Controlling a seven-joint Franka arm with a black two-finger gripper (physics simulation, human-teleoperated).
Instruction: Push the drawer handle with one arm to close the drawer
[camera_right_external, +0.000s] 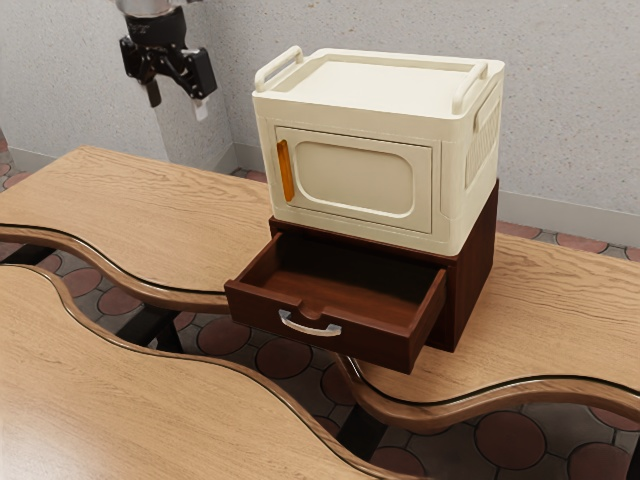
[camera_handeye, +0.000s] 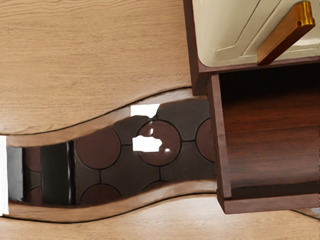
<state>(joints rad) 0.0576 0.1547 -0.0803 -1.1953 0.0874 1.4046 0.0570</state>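
My gripper (camera_right_external: 177, 101) hangs in the air at the exterior view's upper left, its two fingers apart with nothing between them. The dark brown drawer (camera_right_external: 384, 347) is pulled well out of its wooden cabinet (camera_right_external: 476, 262), and no object shows inside it. A curved silver handle (camera_right_external: 309, 326) is fixed to the middle of the drawer front, well away from the gripper. In the wrist view, the pulled-out drawer (camera_handeye: 270, 145) lies at one side below the hand, with its side wall and interior visible.
A cream box (camera_right_external: 350, 182) with an orange handle (camera_right_external: 286, 170) on its door stands on the cabinet. The wavy-edged wooden table (camera_right_external: 150, 215) carries the cabinet. A gap showing floor tiles separates it from a second wooden top (camera_right_external: 120, 390).
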